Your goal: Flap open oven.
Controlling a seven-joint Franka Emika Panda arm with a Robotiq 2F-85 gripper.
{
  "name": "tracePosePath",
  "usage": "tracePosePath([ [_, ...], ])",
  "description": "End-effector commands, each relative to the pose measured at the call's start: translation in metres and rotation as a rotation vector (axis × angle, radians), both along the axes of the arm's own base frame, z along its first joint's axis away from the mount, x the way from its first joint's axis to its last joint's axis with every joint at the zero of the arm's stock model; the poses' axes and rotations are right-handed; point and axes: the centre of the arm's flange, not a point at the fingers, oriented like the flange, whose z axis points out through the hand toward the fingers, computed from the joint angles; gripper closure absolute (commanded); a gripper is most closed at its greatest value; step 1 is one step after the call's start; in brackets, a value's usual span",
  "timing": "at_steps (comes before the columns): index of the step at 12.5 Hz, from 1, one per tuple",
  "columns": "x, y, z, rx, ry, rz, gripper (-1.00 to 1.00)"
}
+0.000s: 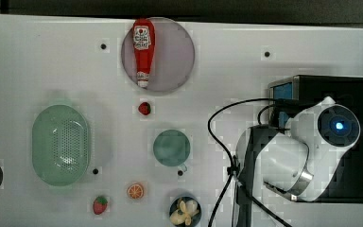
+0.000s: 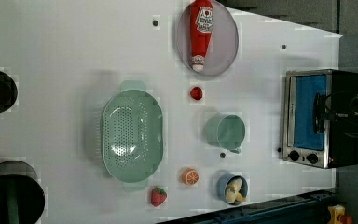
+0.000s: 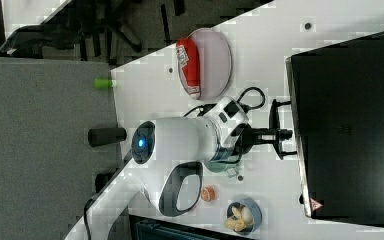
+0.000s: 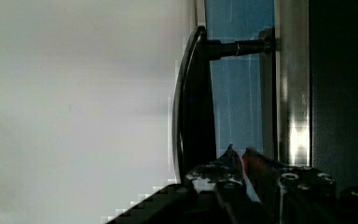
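The oven (image 2: 340, 93) stands by the left view's right edge, with a black top, a silver frame and black knobs (image 2: 303, 157) at one corner. Its blue-tinted door (image 2: 307, 112) looks closed against the frame. The dark bar handle (image 4: 193, 102) runs in front of the blue glass (image 4: 237, 93). My gripper (image 4: 239, 154) is shut with nothing clamped, its tips tucked between the handle and the glass. In the right view the gripper (image 3: 285, 134) reaches across the handle (image 3: 274, 112) toward the oven's front. In the top view my white arm (image 1: 312, 142) covers part of the oven (image 1: 354, 90).
On the white table (image 1: 38, 56) lie a green colander (image 1: 61, 144), a green cup (image 1: 171, 147), a plate (image 1: 175, 56) holding a ketchup bottle (image 1: 143, 52), two strawberries (image 1: 144, 108) (image 1: 99, 205), an orange slice (image 1: 135, 191) and a filled bowl (image 1: 185, 211). Black cables (image 1: 217, 137) trail beside the arm.
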Motion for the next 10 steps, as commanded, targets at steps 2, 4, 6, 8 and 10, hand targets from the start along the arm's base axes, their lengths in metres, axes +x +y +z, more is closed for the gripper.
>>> tracePosePath([
  [2, 0.010, 0.022, -0.003, 0.000, 0.005, 0.083, 0.65],
  [4, 0.017, 0.047, -0.011, -0.019, 0.031, 0.125, 0.65],
  [6, 0.022, 0.072, -0.022, -0.061, 0.054, 0.111, 0.65],
  [8, 0.024, 0.098, -0.031, -0.124, 0.070, 0.091, 0.65],
  [10, 0.026, 0.122, -0.042, -0.195, 0.078, 0.084, 0.65],
])
